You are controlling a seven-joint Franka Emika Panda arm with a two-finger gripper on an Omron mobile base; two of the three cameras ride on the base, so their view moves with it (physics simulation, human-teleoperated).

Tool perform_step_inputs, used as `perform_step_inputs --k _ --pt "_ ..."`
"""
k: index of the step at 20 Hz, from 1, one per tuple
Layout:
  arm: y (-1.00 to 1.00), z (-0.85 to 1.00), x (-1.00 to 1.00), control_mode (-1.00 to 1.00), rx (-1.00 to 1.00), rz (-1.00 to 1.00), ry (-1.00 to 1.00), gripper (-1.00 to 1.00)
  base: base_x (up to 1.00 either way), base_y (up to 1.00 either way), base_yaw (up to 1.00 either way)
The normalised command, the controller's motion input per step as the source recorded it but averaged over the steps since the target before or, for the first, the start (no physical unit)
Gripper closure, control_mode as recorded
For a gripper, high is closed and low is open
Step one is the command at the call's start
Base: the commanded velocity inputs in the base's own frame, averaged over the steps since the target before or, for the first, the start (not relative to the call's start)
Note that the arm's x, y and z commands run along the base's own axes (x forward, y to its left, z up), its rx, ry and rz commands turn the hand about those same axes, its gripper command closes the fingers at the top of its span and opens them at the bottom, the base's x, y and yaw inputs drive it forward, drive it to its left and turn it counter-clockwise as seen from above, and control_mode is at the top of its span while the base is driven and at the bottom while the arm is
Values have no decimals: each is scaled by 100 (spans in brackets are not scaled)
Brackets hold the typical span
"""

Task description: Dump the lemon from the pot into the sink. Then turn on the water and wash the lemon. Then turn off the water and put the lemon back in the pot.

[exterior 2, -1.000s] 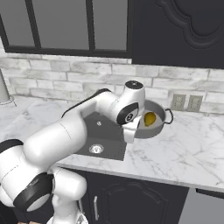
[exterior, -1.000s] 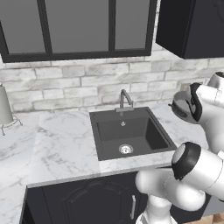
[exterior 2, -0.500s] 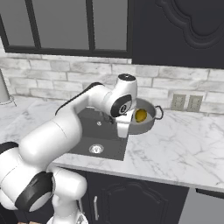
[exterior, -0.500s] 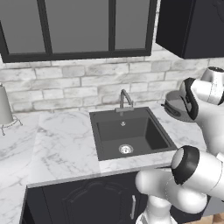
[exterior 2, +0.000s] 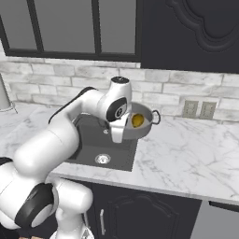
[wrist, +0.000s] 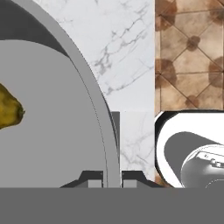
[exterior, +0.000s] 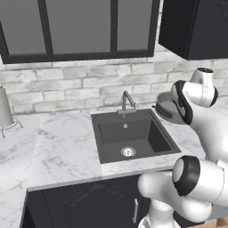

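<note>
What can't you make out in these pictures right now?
- Lemon: hand view, cut off by the left edge.
- Pot: left base view, its inside is only partly in view; the arm covers its right side.
- Gripper: hand view, fingertips straddle the pot rim; bottom edge cuts them off.

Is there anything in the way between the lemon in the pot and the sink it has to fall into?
Nothing visible blocks it. The claw holds the pot by its rim, lifted beside the sink, with the lemon inside. The basin below looks bare except for its drain. The pot's own wall holds the lemon in.
</note>
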Motion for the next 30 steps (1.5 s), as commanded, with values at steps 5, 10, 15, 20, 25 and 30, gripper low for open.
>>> perform_step_inputs --k 5,10,15,20,25,30 --pt "37 0 22 -100 0 0 0 100 0 0 0" --pt "26 2 27 -100 0 0 0 100 0 0 0" --pt "14 5 36 -100 0 0 0 100 0 0 0" --pt "20 9 43 -100 0 0 0 100 0 0 0" --pt "17 18 38 -100 0 0 0 100 0 0 0" --pt "12 21 41 -100 0 0 0 100 0 0 0"
